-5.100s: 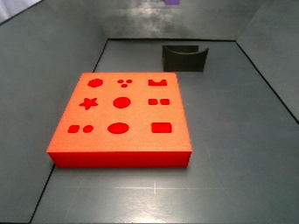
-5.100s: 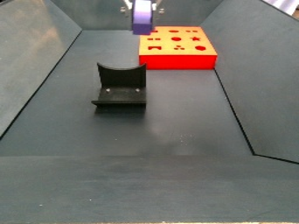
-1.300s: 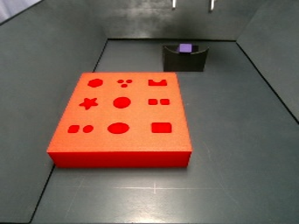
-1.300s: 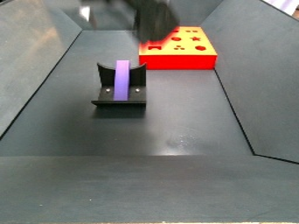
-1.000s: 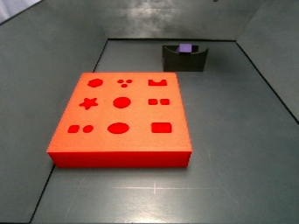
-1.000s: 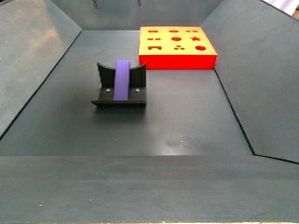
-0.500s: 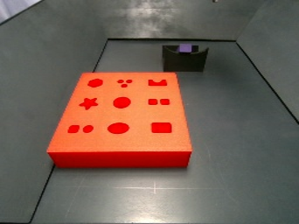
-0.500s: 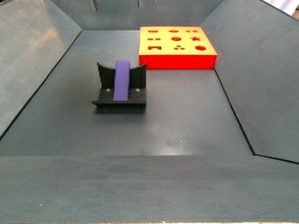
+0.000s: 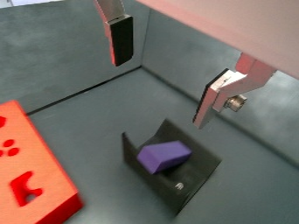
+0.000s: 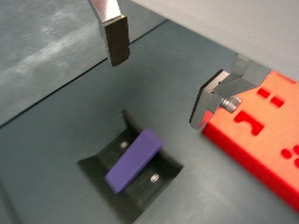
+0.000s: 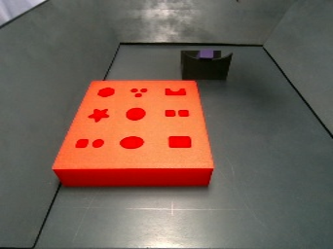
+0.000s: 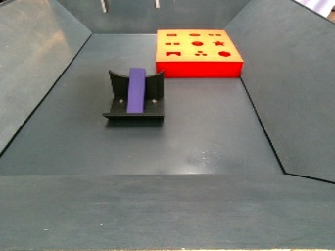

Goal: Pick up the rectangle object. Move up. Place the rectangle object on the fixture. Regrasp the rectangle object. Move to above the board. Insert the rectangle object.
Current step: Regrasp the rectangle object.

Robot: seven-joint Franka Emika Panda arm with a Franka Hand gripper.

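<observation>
The purple rectangle object (image 12: 136, 90) lies lengthwise in the curved recess of the dark fixture (image 12: 116, 106); both also show in a side view, the object (image 11: 205, 53) on the fixture (image 11: 205, 68). Both wrist views look down on the rectangle object (image 9: 163, 157) (image 10: 133, 162) in the fixture (image 9: 201, 179) (image 10: 105, 153). The gripper (image 9: 165, 68) (image 10: 160, 73) is high above it, open and empty; only its fingertips (image 12: 104, 6) show at the upper edge of a side view. The red board (image 11: 134, 126) (image 12: 198, 51) lies flat apart from the fixture.
Grey sloping walls (image 12: 53, 69) enclose the dark floor (image 12: 197, 137). The board's edge shows in both wrist views (image 9: 30, 171) (image 10: 257, 131).
Five seconds ago the gripper held the rectangle object above the fixture. Since then the object lies in the fixture and the open gripper has risen; nothing has moved in the last second.
</observation>
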